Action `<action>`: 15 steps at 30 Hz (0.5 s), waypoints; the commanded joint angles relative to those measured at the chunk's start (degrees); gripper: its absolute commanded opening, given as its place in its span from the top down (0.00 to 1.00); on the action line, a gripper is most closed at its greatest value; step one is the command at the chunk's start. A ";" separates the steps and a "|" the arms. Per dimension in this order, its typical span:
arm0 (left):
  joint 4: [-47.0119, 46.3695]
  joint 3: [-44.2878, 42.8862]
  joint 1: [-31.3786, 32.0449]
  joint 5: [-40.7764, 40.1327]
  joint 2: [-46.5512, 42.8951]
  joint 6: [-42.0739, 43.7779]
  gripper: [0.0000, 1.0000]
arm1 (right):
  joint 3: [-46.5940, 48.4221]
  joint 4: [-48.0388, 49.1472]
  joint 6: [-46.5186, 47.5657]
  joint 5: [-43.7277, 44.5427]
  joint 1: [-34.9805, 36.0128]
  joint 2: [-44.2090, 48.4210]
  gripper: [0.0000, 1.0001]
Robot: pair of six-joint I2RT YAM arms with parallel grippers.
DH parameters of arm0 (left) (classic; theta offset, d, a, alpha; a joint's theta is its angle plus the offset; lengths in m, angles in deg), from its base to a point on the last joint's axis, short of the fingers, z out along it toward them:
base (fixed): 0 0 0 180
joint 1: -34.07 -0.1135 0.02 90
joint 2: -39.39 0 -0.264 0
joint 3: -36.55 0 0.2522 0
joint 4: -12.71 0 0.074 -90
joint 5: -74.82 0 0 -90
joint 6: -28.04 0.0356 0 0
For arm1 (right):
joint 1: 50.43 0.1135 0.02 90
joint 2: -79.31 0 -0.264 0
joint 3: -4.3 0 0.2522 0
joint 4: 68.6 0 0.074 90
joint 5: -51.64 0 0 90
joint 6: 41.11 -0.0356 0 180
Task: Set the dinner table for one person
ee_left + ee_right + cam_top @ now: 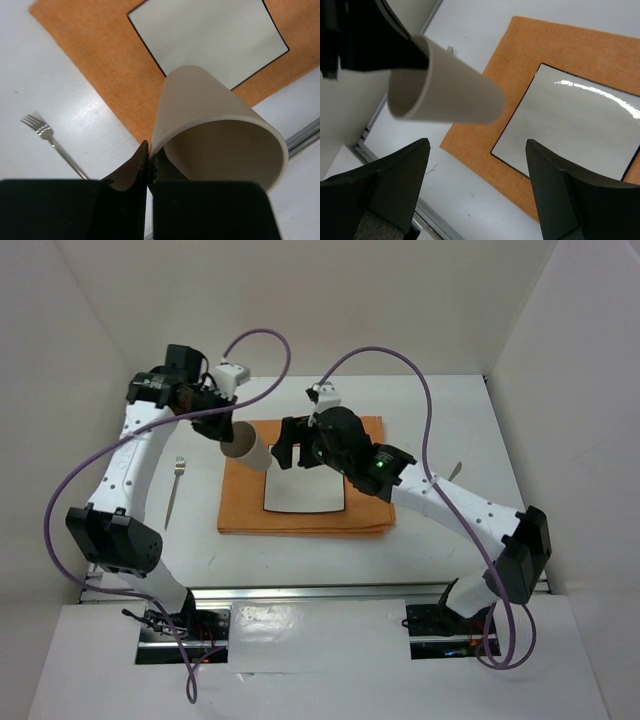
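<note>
The smooth, plain white bench (35, 75) is seen spreading flat beneath everything, enclosed by white walls on three sides. A rectangular orange cloth (100, 60) of coarse woven texture is laid flat on its middle, and a square, glossy white plate (210, 35) with a thin dark rim is set on the cloth. A matte beige cup (210, 115), tapered and thin-walled, is held on its side in the air over the cloth's far left corner; its wall is pinched at the rim by the left fingers (146, 165), one black finger inside the mouth and one outside. The right fingers (287, 450) are spread wide with nothing between them, hung over the plate just beside the cup's narrow base. A slim metal fork (50, 137) is laid on the bare bench left of the cloth, apart from it. Purple cables (260, 340) are looped above both arms
</note>
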 commanded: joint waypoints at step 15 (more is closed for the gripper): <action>-3.25 -1.25 16.98 -13.48 3.41 -6.77 1.00 | 4.51 -0.24 -2.90 7.33 0.43 -7.14 0.71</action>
